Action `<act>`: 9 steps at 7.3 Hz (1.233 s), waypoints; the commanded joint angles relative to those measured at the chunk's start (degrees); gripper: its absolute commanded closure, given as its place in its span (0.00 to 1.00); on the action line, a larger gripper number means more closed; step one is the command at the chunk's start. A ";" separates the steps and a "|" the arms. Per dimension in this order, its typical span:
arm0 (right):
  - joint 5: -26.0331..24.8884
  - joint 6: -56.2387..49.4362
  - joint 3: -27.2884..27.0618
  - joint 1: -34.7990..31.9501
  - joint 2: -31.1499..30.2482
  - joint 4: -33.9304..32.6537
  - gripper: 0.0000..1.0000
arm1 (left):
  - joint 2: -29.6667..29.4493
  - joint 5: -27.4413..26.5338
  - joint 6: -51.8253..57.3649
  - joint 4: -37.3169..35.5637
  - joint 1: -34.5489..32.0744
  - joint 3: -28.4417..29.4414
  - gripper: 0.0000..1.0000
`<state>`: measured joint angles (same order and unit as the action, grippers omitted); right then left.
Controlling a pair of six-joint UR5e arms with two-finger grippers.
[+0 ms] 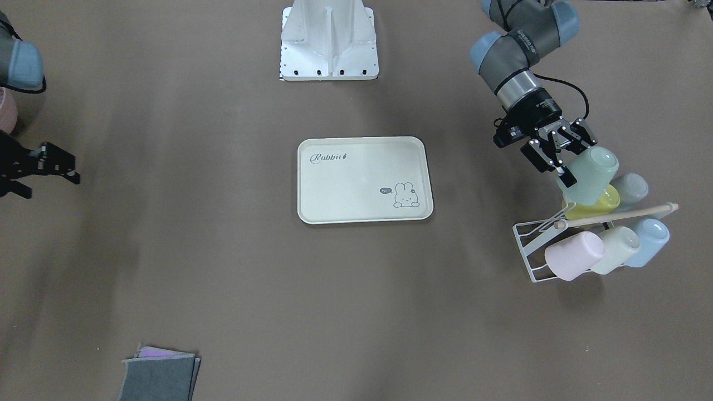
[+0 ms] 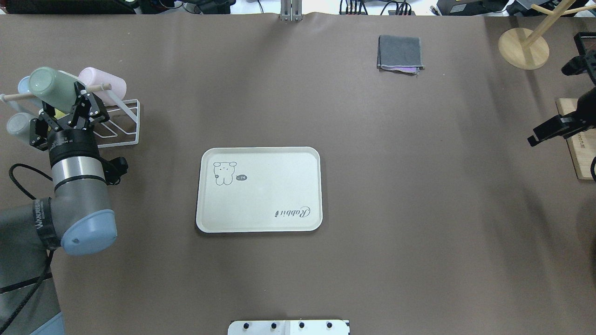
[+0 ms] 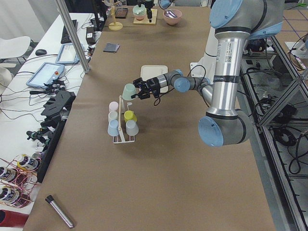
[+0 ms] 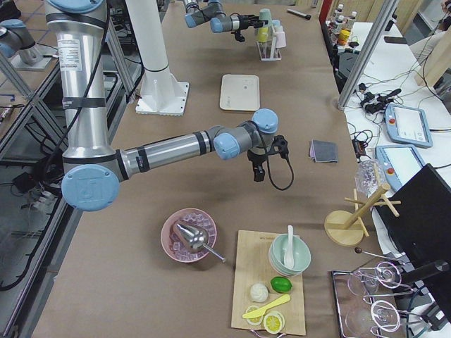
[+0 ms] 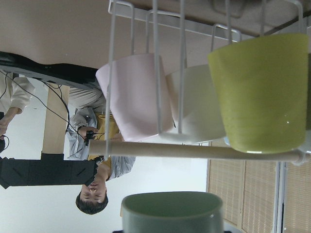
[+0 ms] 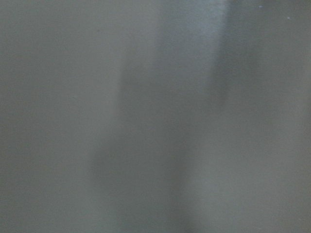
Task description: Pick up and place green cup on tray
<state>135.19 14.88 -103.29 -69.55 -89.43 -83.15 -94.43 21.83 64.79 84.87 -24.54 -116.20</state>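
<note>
Plainly, the left gripper (image 1: 576, 162) is clamped on the sides of the green cup (image 1: 593, 175), holding it tilted above the wire rack (image 1: 529, 248) at the table's left end. The tray (image 1: 356, 184) lies mid-table, well apart. The right gripper (image 1: 53, 167) hangs spread and empty.

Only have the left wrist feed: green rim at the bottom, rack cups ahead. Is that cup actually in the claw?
Observer: Yes. The front-facing view shows the left claw clamped on the mint-green plastic cup.
Operator: Off the rack?
Observer: Looks so. In the left side view it sits higher than the white wire rack and the other cups.
Operator: Tray?
Observer: The cream rectangular plastic tray lies at table centre with nothing on it.
</note>
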 commanded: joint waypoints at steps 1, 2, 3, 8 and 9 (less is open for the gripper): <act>-0.10 -10.19 -0.42 -6.89 -1.80 -7.87 0.00 | 0.04 2.76 12.66 24.31 -1.04 -0.79 0.77; -0.10 -14.40 -0.42 -9.62 -4.15 -9.21 0.00 | -0.31 10.18 13.94 35.69 -1.38 0.88 0.78; -0.36 -15.40 -0.33 -11.30 -5.65 -9.75 0.00 | -0.57 15.04 12.74 41.81 -2.61 1.15 0.78; -1.33 -15.32 0.28 -14.04 -5.84 -13.71 0.00 | -9.07 44.01 -41.71 57.02 -2.71 9.73 0.81; -1.85 -15.32 0.29 -14.04 -5.84 -13.79 0.00 | -11.45 50.53 -52.12 62.90 -2.71 12.38 0.83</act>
<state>133.89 -0.47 -103.07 -83.55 -95.27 -96.83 -102.86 64.31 26.28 141.29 -27.29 -107.36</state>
